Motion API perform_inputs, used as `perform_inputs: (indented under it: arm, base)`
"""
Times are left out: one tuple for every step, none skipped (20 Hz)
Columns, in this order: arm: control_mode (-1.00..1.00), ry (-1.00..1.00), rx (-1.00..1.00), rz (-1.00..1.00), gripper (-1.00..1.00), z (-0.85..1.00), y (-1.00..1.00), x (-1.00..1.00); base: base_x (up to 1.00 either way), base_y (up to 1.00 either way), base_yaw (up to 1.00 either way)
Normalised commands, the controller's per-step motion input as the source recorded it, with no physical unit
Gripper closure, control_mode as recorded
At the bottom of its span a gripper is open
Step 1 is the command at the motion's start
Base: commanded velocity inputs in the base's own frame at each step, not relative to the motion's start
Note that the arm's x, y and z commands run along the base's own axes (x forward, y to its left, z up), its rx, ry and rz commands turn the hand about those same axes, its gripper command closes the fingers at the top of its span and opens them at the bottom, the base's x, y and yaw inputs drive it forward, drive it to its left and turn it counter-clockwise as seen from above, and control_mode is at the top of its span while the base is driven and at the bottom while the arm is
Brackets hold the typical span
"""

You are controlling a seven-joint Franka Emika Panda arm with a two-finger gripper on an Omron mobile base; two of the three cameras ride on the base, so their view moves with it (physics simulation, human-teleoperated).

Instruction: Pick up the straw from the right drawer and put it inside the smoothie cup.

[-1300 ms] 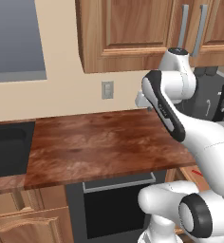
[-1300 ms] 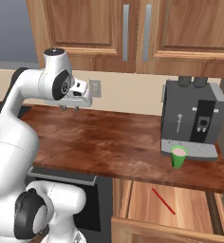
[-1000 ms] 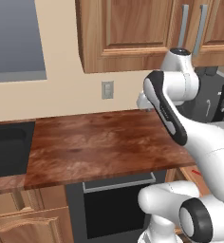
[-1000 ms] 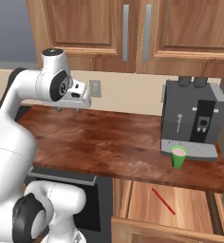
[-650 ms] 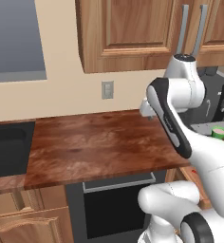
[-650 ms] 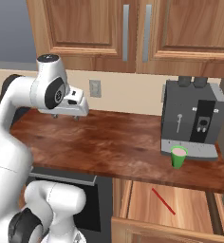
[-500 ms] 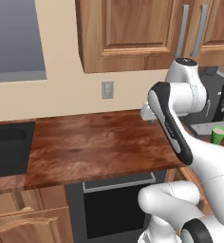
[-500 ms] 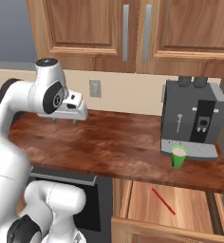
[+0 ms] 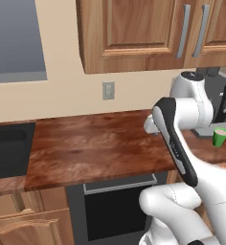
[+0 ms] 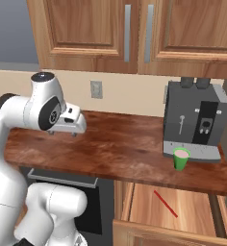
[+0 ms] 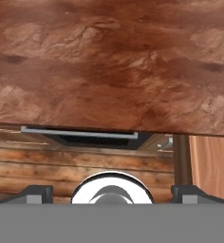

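1. Our jaws stand wide open and hold nothing: in the hand view the gripper point(image 11: 111, 192) shows one dark fingertip point(image 11: 35, 192) at each bottom corner, well apart, looking down on the brown bench point(image 11: 109, 61).

2. In the left base view the arm point(image 9: 175, 139) is folded over the right part of the bench, and the smoothie cup point(image 9: 220, 137) stands far right, in front of the coffee machine point(image 9: 223, 103). We judge the step in hand to be the reach toward the drawer.

3. In the right base view the straw point(image 10: 165, 203) lies slantwise on the floor of the open right drawer point(image 10: 130, 199), below and just left of the cup. The gripper point(image 10: 67, 124) is still well to the left, above the bench.

4. To do this well, we should swing right, clear the bench edge, then come down over the straw's middle with our jaws across it. It is very thin, so we should go down almost to the drawer floor before closing.
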Motion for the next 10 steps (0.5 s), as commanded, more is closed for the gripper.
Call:
perform_inputs:
  arm:
    - [-1.00, 0.00, 0.00, 0.00, -1.00, -0.09, 0.00, 0.00]
    - [-1.00, 0.00, 0.00, 0.00, -1.00, -0.08, 0.00, 0.00]
    - [-1.00, 0.00, 0.00, 0.00, -1.00, -0.07, 0.00, 0.00]
    - [-1.00, 0.00, 0.00, 0.00, -1.00, -0.06, 0.00, 0.00]
    - [-1.00, 0.01, 0.00, 0.00, -1.00, -0.06, 0.00, 0.00]
    - [-1.00, 0.01, 0.00, 0.00, -1.00, -0.06, 0.00, 0.00]
    - [-1.00, 0.01, 0.00, 0.00, -1.00, -0.07, 0.00, 0.00]
    - [-1.00, 0.01, 0.00, 0.00, -1.00, -0.08, 0.00, 0.00]
    - [-1.00, 0.01, 0.00, 0.00, -1.00, -0.08, 0.00, 0.00]
    - [-1.00, 0.00, 0.00, 0.00, -1.00, -0.07, 0.00, 0.00]
  base:
    - [0.00, 0.00, 0.00]
    - [0.00, 0.00, 0.00]
    - [0.00, 0.00, 0.00]
    - [0.00, 0.00, 0.00]
    - [0.00, 0.00, 0.00]
    - [0.00, 0.00, 0.00]
    - [0.00, 0.00, 0.00]
    - [0.00, 0.00, 0.00]
    - [0.00, 0.00, 0.00]
    - [0.00, 0.00, 0.00]
